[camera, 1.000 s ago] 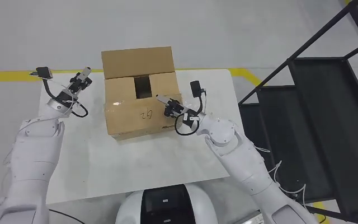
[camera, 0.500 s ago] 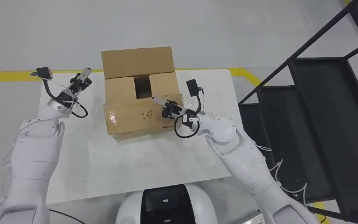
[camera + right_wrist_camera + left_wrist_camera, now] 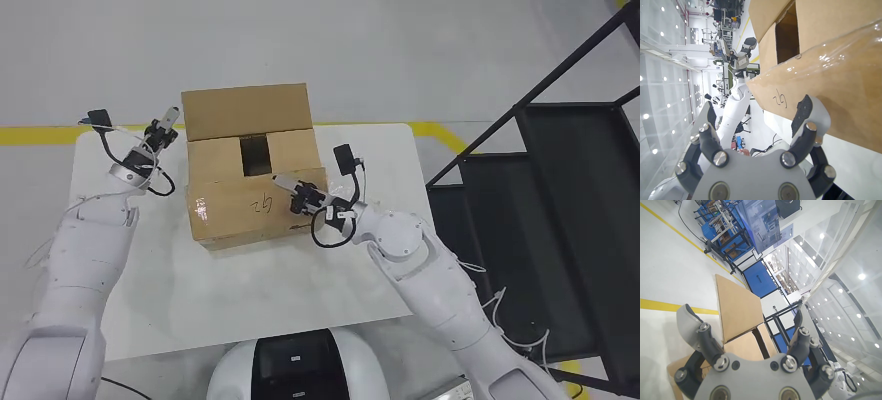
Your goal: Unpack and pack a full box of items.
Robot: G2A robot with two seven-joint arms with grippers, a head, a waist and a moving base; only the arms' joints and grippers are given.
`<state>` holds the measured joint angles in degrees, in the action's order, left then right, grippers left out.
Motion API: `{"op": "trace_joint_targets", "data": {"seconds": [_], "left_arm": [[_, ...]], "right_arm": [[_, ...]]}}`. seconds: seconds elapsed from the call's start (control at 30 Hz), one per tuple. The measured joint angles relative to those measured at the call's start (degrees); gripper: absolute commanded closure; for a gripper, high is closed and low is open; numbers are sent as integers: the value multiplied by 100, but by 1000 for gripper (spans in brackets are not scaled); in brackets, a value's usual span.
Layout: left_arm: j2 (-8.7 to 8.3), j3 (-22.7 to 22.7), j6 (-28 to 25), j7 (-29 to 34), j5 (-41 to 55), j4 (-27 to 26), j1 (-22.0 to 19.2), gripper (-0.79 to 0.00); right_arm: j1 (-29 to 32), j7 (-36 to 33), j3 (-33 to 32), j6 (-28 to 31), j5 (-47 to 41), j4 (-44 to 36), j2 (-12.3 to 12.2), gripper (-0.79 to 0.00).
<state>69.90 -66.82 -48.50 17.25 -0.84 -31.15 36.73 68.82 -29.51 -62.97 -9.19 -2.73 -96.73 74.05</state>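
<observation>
You had barely started: the box (image 3: 235, 205) sat half-open (far flap (image 3: 245, 108) up), left claw (image 3: 172, 119) and right claw (image 3: 284, 183) wide, empty.

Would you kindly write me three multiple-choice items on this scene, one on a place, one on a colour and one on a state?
1. Where is the right gripper?
A. at the box's near side
B. on the floor
C. off the box's left side

2. What colour is the floor line?
A. red
B. yellow
C. blue

3. How is the left gripper?
A. shut on the box
B. shut, empty
C. open, empty

Answers: 1 A, it hangs in front of the near side; 2 B, the line behind the table is yellow; 3 C, its fingers stand apart with nothing between.
</observation>
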Motion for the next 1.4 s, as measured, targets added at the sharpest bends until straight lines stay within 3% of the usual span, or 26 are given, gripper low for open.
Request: {"op": "trace_joint_targets", "data": {"seconds": [0.3, 0.47, 0.7, 0.83, 1.0, 1.4], "left_arm": [[375, 336, -76, 153, 310, 1101, -608, -785], [519, 326, -80, 461, 717, 1339, -799, -785], [591, 102, -799, 969, 1504, 1439, -947, -785], [569, -33, -959, 1637, 1988, 1301, -899, -785], [474, -192, -852, 3021, 2746, 924, -685, -785], [-27, -206, 151, 4012, 3351, -657, 24, -785]], "right_arm": [[64, -7, -83, -61, -1, -127, -20, -785], [88, -18, -109, -79, -25, -166, -26, -785], [96, -27, -127, -71, -60, -184, -30, -785], [108, -59, -109, -70, -65, -184, -32, -785], [107, -88, -85, -70, -66, -191, -33, -785], [135, 52, -52, -235, -36, -139, -30, -785]]}}
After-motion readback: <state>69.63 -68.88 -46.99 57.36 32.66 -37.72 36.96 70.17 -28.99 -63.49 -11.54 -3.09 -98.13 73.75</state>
